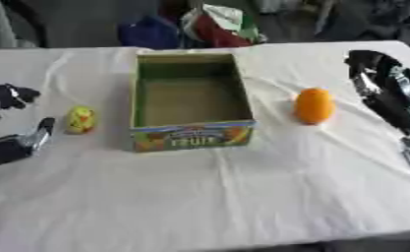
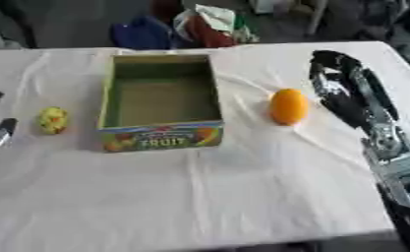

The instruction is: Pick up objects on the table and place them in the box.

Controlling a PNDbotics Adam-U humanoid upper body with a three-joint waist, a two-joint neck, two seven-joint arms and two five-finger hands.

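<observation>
An open cardboard fruit box (image 1: 190, 129) stands mid-table, and nothing shows inside it. An orange (image 1: 314, 106) lies to its right on the white cloth. A small yellow object (image 1: 80, 119) lies to the box's left. My left hand (image 1: 18, 143) shows at the left edge, open, its thumb close to the yellow object but not touching it. My right hand (image 2: 338, 83) is held open above the table to the right of the orange, a short gap away, with fingers pointing to the far side. Neither hand holds anything.
The white cloth covers the table (image 1: 208, 197), with a broad bare stretch in front of the box. Coloured bags and cloth (image 1: 210, 24) sit beyond the far edge. My right forearm (image 2: 393, 162) runs along the right side.
</observation>
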